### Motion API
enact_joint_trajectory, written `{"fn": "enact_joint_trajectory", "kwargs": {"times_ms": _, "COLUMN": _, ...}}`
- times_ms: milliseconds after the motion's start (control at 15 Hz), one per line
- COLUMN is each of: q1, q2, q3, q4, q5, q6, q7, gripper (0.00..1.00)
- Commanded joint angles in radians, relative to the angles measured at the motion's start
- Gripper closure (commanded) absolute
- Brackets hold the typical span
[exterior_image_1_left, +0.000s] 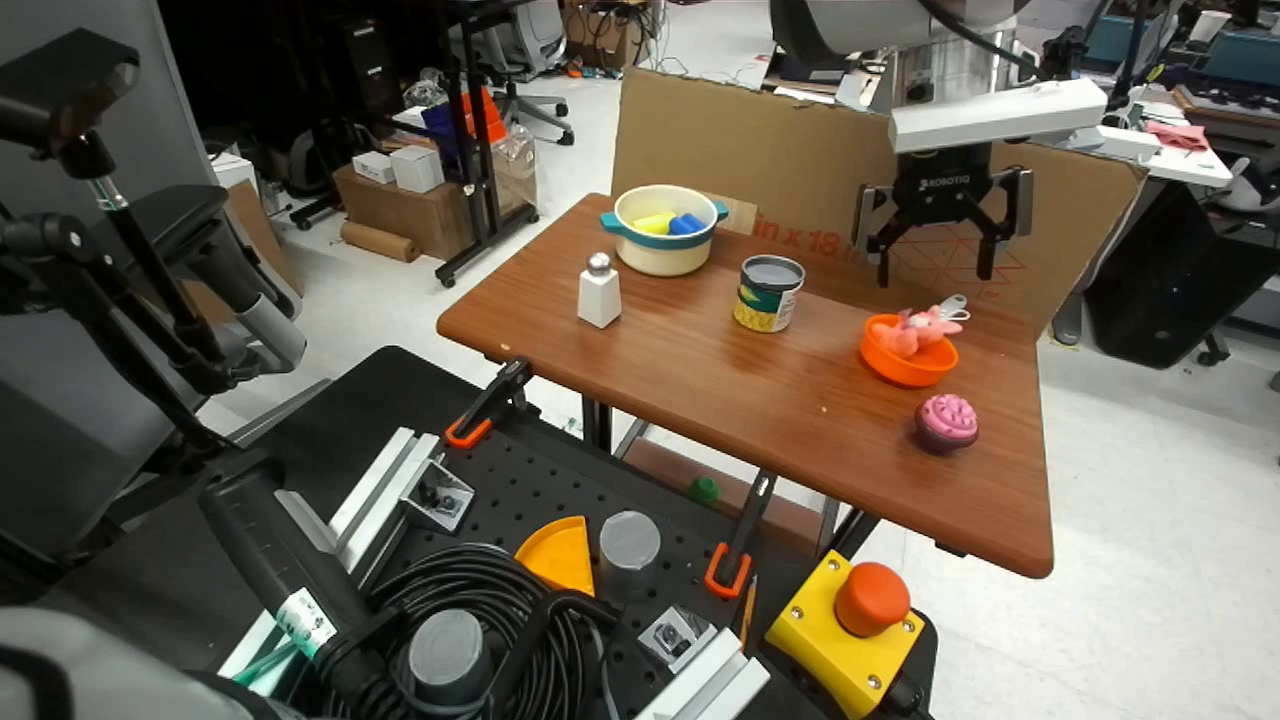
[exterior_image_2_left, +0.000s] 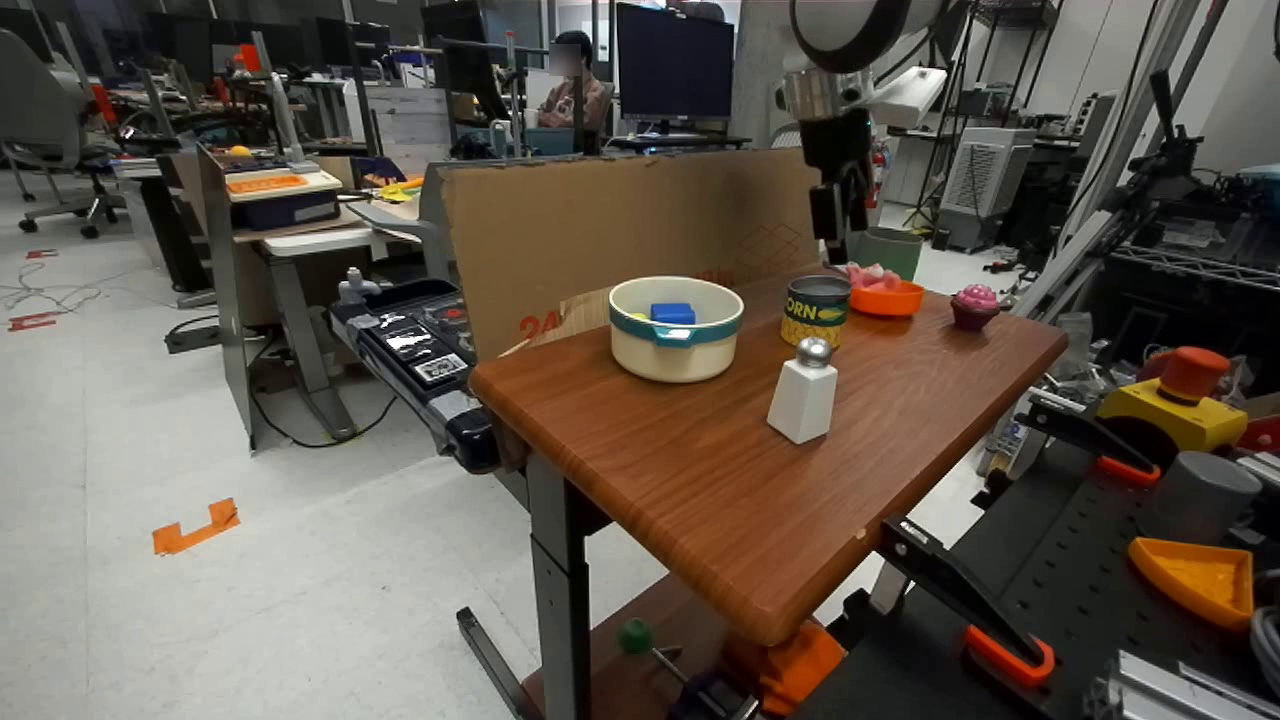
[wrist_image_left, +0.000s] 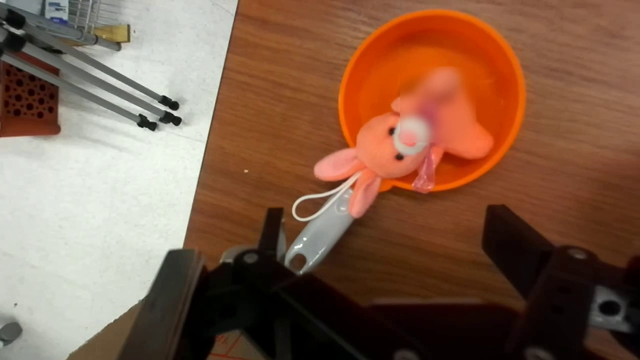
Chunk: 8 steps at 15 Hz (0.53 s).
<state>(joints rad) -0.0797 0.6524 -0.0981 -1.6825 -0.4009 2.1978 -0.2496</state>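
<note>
The tool (exterior_image_1_left: 935, 271), jaws spread wide, is held above the bench (exterior_image_1_left: 690, 370) — a plush rabbit (wrist_image_left: 387, 147) is cradled in an orange pan (wrist_image_left: 375, 87).

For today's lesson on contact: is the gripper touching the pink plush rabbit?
Apart: in an exterior view, cardboard shows between the gripper and the plush rabbit below it.

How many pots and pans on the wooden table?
2: orange pan, nearest the gripper, pink plush bunny lying partly in it; cream pot, beyond the corn can, at the opposite end of the table.
</note>
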Motion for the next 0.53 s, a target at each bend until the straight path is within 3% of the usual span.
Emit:
{"fn": "enact_joint_trajectory", "kwargs": {"times_ms": 0, "q1": -0.026, "q2": -0.031, "q3": 0.020, "q4": -0.036, "q5": 0.037, "q6": 0.015, "q7": -0.050, "gripper": 0.00}}
{"fn": "enact_joint_trajectory", "kwargs": {"times_ms": 467, "q1": -0.050, "q2": -0.020, "q3": 0.025, "q4": -0.039, "q5": 0.095, "q6": 0.001, "q7": -0.090, "gripper": 0.00}}
